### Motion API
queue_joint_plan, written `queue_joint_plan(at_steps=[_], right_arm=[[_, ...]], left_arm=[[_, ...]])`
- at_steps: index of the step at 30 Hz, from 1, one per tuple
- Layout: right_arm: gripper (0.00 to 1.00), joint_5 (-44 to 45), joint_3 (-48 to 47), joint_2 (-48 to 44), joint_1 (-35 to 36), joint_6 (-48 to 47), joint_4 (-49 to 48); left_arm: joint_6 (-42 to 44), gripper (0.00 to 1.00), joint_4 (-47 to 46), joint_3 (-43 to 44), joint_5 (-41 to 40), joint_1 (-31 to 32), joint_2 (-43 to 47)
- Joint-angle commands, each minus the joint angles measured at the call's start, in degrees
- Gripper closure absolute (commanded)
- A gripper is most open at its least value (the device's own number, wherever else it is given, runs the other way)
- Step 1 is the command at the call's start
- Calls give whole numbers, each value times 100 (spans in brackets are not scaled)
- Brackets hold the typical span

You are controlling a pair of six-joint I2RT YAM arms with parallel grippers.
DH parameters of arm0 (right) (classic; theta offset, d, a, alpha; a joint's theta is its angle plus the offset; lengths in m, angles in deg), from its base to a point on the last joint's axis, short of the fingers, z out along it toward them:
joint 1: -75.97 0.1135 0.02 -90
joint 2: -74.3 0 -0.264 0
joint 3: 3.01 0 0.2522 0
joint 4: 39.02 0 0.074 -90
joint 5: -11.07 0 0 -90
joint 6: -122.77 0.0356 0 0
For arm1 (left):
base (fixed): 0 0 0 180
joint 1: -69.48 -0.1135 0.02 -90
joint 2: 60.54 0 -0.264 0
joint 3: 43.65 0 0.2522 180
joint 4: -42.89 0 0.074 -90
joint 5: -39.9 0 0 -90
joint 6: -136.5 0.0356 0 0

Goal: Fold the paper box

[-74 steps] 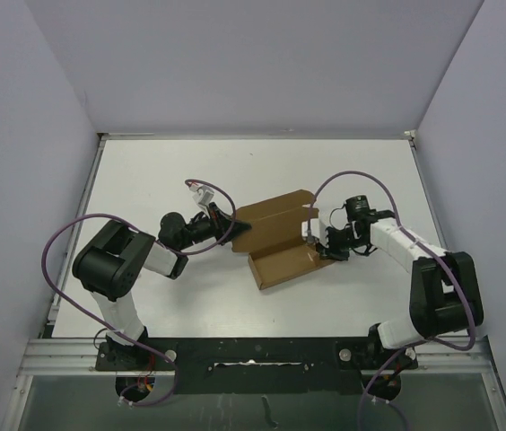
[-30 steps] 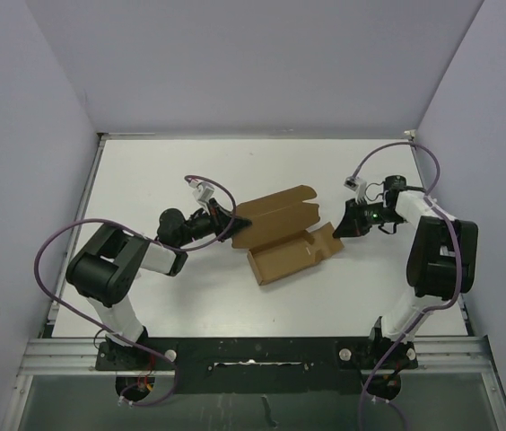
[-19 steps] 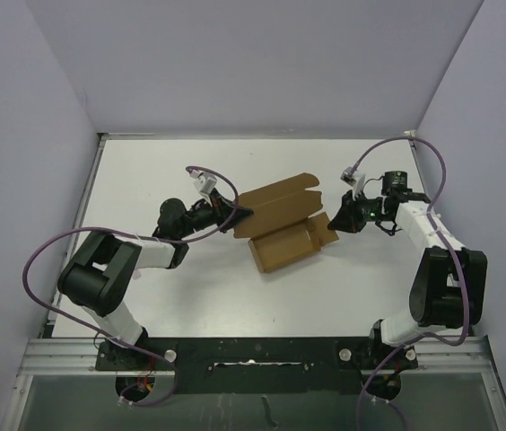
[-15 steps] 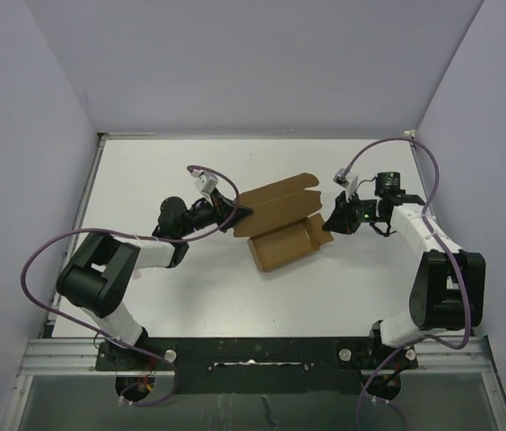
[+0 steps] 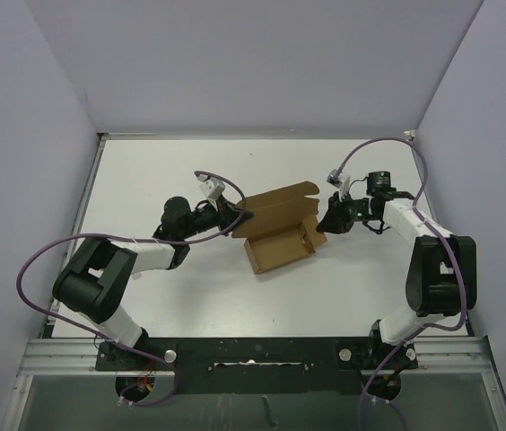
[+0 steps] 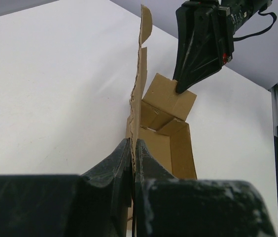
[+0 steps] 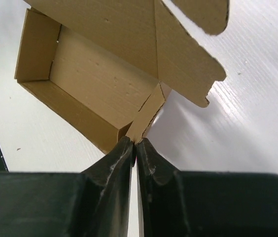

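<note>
Left gripper (image 5: 238,215) pinches paper box (image 5: 275,232) (upright panel) — right gripper (image 5: 325,224) touches it.

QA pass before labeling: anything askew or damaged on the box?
Nothing damaged. The box is half folded: its right end flap leans outward, untucked, with the shut right gripper at its edge. The lid panel stands upright, pinched by the left gripper. No tears show.

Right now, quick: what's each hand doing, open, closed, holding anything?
Left hand: closed on an upright panel of the paper box.
Right hand: closed, tips against the end flap; whether it grips cannot be told.
</note>
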Motion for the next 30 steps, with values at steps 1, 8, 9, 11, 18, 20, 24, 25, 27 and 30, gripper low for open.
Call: queue_joint_plan(at_steps=[1,8,9,11,18,20,24,25,27,30], right_arm=[[89,-407,-192,369,-2,-8,295],[78,-1279,-311,647,-250,71,520],[76,-1354,-311,680,-278,77,531],[73,-1523,-346,776,-316,53,624],[57,-2184,-553,1078,-427,-413,1244],[51,-2219,-561,1120,-435,-432,1299],[50,-2140,-580,1276,-509,-315,1267],[50,-2178,-608,1317,-543,-353,1330],[50,-2338,-663,1373,-602,-493,1484],[50,-2499,-742,1429,-646,-773,1765]], left_arm=[[185,100,-34,-2,-6,57,390],[141,100,-120,-99,-6,59,380],[140,100,-130,-104,-6,59,373],[128,100,-156,-113,-6,62,370],[114,100,-194,-167,-157,60,368],[70,100,-240,-166,-164,62,343],[-47,100,-379,-142,-149,62,262],[-53,100,-395,-147,-153,59,257],[-54,100,-402,-156,-156,63,265],[-71,100,-418,-183,-149,56,274]])
